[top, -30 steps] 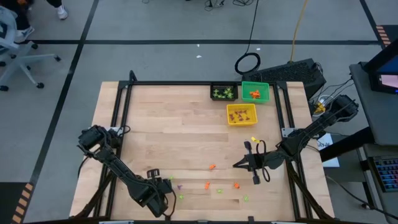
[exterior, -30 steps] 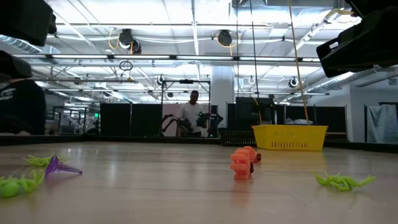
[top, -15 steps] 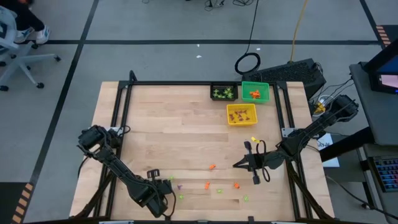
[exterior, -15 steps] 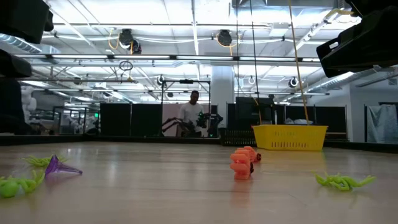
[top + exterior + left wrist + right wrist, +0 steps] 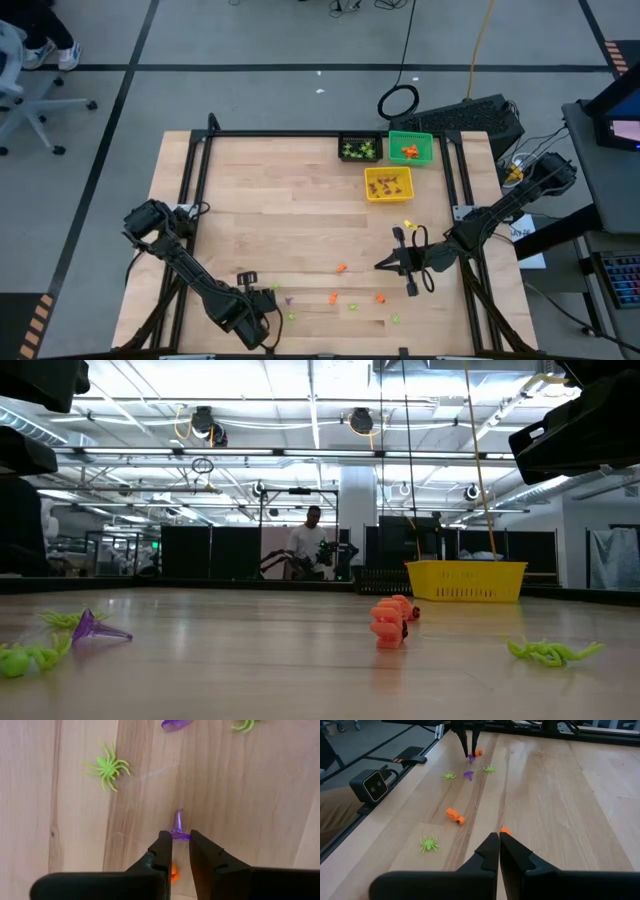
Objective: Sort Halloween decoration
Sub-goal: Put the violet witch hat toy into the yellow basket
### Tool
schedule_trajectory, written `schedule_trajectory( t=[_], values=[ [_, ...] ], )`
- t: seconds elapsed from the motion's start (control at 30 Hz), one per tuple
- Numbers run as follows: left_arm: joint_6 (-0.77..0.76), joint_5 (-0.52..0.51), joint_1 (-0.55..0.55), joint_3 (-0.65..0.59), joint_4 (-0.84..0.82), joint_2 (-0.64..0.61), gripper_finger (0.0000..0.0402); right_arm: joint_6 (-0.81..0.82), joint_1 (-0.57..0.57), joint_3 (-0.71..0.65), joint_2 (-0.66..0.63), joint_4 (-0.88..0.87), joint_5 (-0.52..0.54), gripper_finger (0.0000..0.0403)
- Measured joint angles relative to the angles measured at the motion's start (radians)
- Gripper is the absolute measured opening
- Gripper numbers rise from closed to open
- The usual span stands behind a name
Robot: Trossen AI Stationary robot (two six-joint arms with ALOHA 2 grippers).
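Left wrist view: your left gripper (image 5: 180,845) is down at the bench, fingers (image 5: 161,851) nearly together and pinching the brim of a purple witch hat (image 5: 178,826); hat sits upright between the tips, so it is clamped on it. An orange trinket (image 5: 173,873) lies just behind the fingers, a green spider (image 5: 107,767) sits off to one side, and a second purple hat (image 5: 176,724) and another green spider (image 5: 244,725) lie farther out. In the high view that gripper (image 5: 272,300) is at the bench's near-left corner. Your right gripper (image 5: 499,841) hangs near the right edge, fingers pressed together, holding nothing. Loose Halloween decoration (image 5: 334,297) is scattered along the near edge: orange, purple and green bits. Black bin (image 5: 358,149), green bin (image 5: 410,148) and yellow bin (image 5: 388,183) stand at the far edge, right of centre, each with some pieces inside. Low view shows a person (image 5: 307,546) standing far back in the room.
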Motion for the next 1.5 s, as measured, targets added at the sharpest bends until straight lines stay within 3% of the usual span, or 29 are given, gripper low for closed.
schedule_trajectory(
  t=[1.5],
  values=[
    [0.073, -0.040, 0.024, 0.012, -0.001, -0.021, 0.0042, 0.000, 0.000, 0.000, 0.000, 0.000, 0.000, 0.0000]
  ],
)
